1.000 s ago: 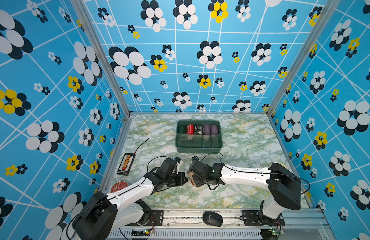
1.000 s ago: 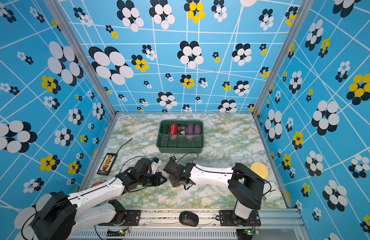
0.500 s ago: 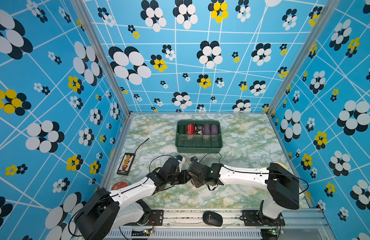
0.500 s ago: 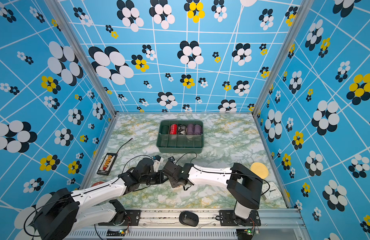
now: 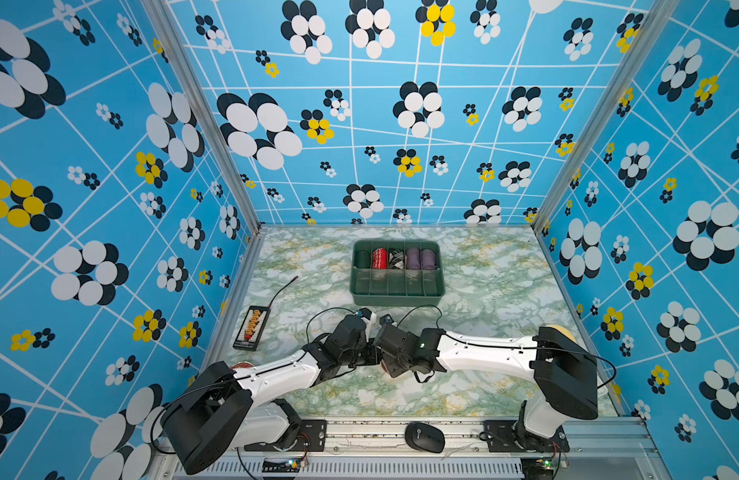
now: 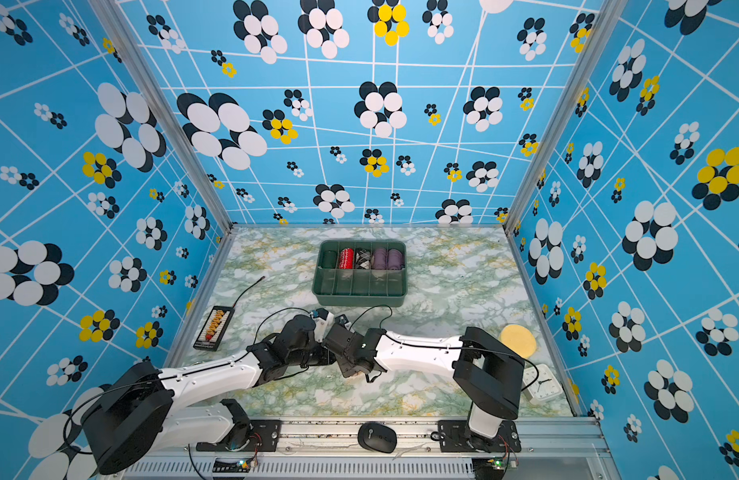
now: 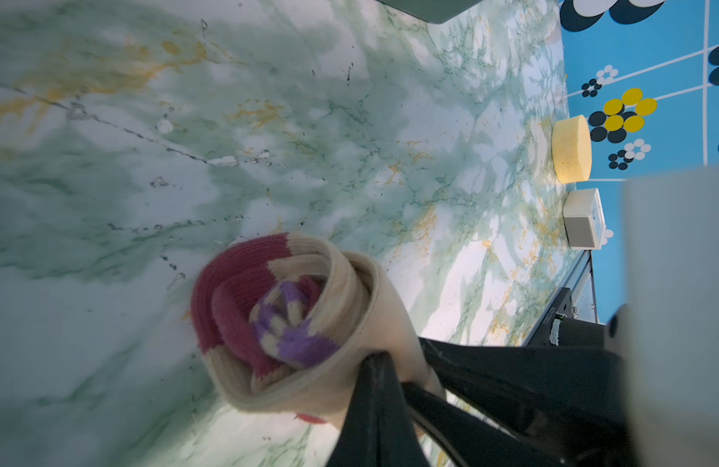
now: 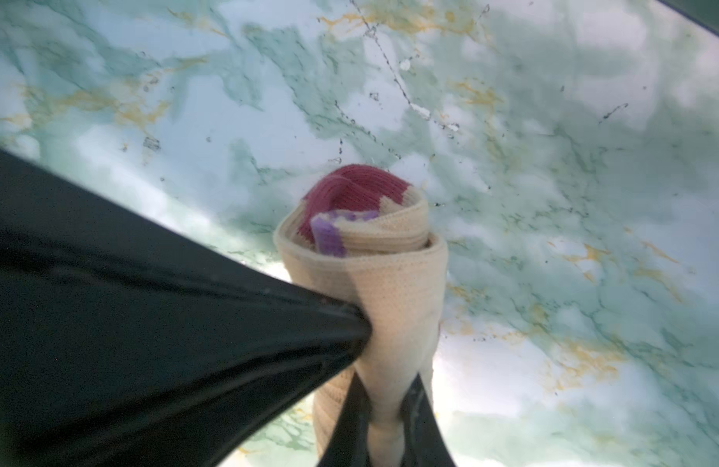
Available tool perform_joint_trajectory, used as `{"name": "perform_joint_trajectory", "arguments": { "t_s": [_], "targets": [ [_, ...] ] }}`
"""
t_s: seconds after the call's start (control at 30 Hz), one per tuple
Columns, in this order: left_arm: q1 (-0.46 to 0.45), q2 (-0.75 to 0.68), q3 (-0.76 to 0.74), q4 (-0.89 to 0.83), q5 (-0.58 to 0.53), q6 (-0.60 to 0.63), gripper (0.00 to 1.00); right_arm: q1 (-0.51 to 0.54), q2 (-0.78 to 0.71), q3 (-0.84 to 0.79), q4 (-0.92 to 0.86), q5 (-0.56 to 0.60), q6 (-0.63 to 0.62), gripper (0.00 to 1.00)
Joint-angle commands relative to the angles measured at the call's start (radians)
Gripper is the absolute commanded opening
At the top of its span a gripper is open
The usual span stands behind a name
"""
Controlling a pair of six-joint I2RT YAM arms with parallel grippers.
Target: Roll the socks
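Observation:
The socks (image 7: 293, 323) are a tan ribbed roll with maroon and purple showing in its open end. The roll is held just above the marble table (image 5: 463, 386) at the front middle. My left gripper (image 7: 376, 364) is shut, its tips pinching the roll's tan outer layer. My right gripper (image 8: 388, 388) is shut on a fold of the same tan cloth, lower on the roll (image 8: 370, 258). In both top views the left gripper (image 5: 369, 353) (image 6: 324, 353) and the right gripper (image 5: 386, 358) (image 6: 342, 360) meet tip to tip and hide nearly all of the socks.
A green divided tray (image 5: 396, 291) stands at the back middle, with rolled socks in its rear row. A black connector board (image 5: 251, 328) lies at the left edge. A yellow sponge (image 6: 518, 340) and a white clock (image 6: 542, 384) sit at the right. A mouse (image 5: 424, 436) rests on the front rail.
The left gripper has moved right, closing the gap to the right gripper, and now meets it at the roll. The right arm has barely shifted.

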Motion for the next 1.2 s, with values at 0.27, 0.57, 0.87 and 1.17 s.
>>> {"name": "perform_joint_trajectory", "arguments": {
  "t_s": [0.27,0.57,0.87,1.17],
  "targets": [
    [-0.018,0.042,-0.026,-0.038,-0.011,0.002,0.0,0.014,0.007,-0.016,-0.026,-0.011,-0.011,0.13],
    [-0.015,0.166,-0.054,-0.006,-0.03,0.036,0.0,0.014,0.01,-0.026,0.009,-0.029,-0.007,0.15],
    [-0.02,0.306,-0.061,0.095,0.02,0.038,0.0,0.001,-0.028,-0.069,0.05,-0.046,0.009,0.24],
    [-0.02,0.243,-0.07,0.014,0.001,0.079,0.0,-0.084,-0.142,-0.209,0.21,-0.146,0.082,0.45]
  ]
}}
